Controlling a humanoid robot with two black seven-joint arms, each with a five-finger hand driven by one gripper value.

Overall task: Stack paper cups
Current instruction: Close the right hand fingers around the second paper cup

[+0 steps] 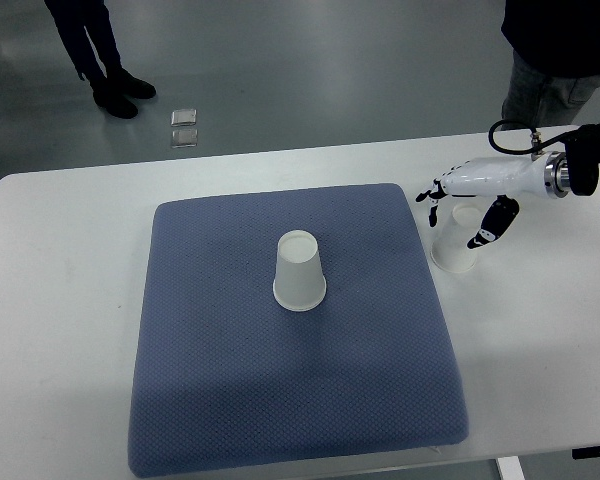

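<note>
1. Reaching in from the right side of the desk (60,300), the right robot hand (465,215) sits over a white paper cup (453,252) that stands upside down on the bare white surface, just off the right edge of the blue mat (230,400).
2. Its fingers (497,222) curl down around the upper part of that cup, thumb on one side and the rest on the other; from where I stand I cannot tell whether the cup is pinched, or how firmly.
3. The second paper cup (300,272) stands near the middle of the mat, also inverted, wide rim down and narrow base up, its long axis upright.
4. That cup lies well apart from the robot hand, to its left and slightly nearer the robot's side of the desk.
5. The right arm is plainly the nearer one; no left arm shows anywhere.
6. My guess is that the cup under the hand needs lifting straight up, carrying leftward over the mat, then lowering squarely onto the centre cup with both axes lined up.
7. Two people stand on the floor beyond the desk, only their legs and the lower part of one's dark top visible.
</note>
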